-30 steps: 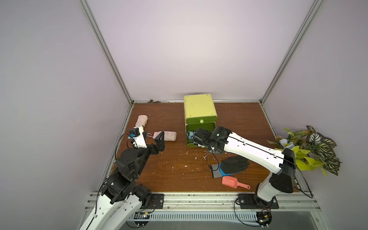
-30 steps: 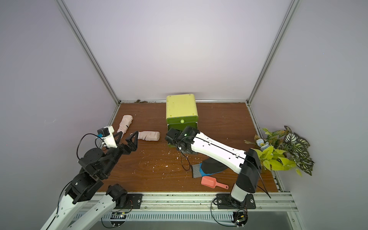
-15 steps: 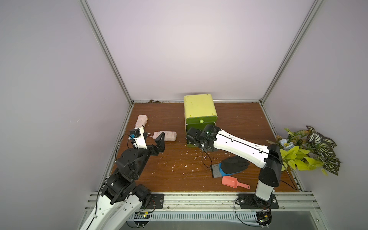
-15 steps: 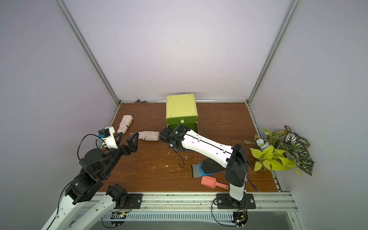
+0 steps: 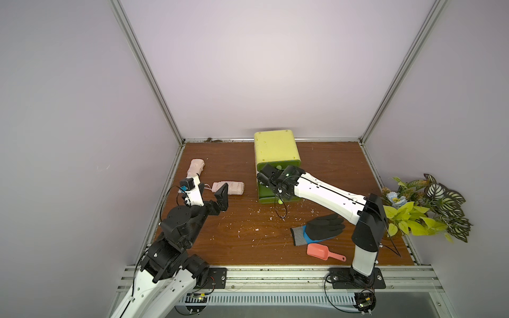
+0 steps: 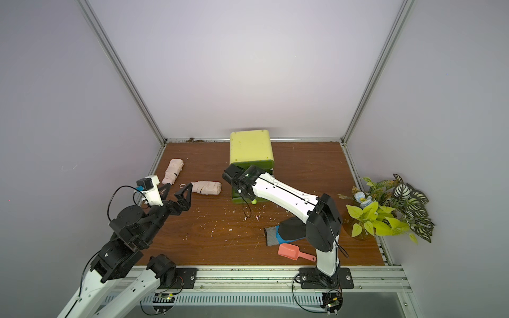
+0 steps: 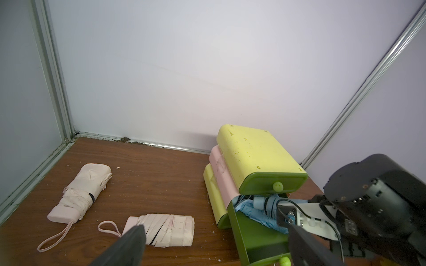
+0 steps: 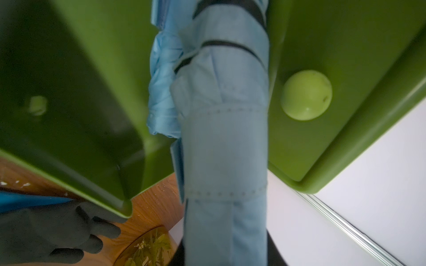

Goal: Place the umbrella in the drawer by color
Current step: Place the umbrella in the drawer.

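A yellow-green drawer cabinet (image 5: 275,148) stands at the back of the table. Its lower drawer (image 7: 251,235) is pulled out; the upper one, with a round knob (image 8: 306,94), is closed. My right gripper (image 5: 263,179) (image 8: 226,253) is shut on a folded light blue umbrella (image 8: 226,138) (image 7: 260,207), whose far end lies inside the pulled-out drawer. Two folded pink umbrellas lie on the table to the left, one (image 5: 230,188) (image 7: 166,228) near the cabinet, one (image 5: 196,168) (image 7: 85,191) by the left wall. My left gripper (image 6: 176,191) (image 7: 216,248) hangs open and empty beside the nearer pink umbrella.
A black and blue glove (image 5: 322,227) and a coral scoop (image 5: 319,251) lie at the front right. A potted plant (image 5: 421,209) stands at the table's right edge. White crumbs are scattered over the middle of the wooden table (image 5: 234,247).
My right arm has swung left and towards the back, carrying the blue umbrella further into the open drawer. The left arm has barely moved.
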Controlling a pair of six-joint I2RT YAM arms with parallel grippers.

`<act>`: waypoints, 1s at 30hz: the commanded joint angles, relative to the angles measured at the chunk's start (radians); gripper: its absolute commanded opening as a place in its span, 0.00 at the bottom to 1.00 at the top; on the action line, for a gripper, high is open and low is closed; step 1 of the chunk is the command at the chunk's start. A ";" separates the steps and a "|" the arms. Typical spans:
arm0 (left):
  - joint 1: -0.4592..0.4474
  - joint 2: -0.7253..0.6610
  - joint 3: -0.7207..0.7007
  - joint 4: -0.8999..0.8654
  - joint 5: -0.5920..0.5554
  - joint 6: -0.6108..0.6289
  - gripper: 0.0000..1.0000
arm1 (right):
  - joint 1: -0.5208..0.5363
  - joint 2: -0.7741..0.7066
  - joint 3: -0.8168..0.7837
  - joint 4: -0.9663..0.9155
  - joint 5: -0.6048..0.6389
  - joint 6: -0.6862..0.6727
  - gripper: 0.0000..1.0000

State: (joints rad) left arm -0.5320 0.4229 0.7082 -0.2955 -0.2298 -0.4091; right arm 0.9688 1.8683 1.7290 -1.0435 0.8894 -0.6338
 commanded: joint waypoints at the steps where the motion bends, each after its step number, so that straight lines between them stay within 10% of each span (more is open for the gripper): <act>1: -0.001 0.001 -0.007 0.017 0.009 0.017 0.99 | 0.027 0.010 0.044 0.001 -0.093 -0.008 0.00; 30: 0.006 -0.016 -0.017 0.007 0.007 0.012 0.99 | -0.015 0.015 -0.003 -0.141 -0.008 0.118 0.00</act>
State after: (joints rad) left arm -0.5316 0.4118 0.6983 -0.2962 -0.2279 -0.4099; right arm 0.9905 1.9240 1.7447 -1.1641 0.7856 -0.5468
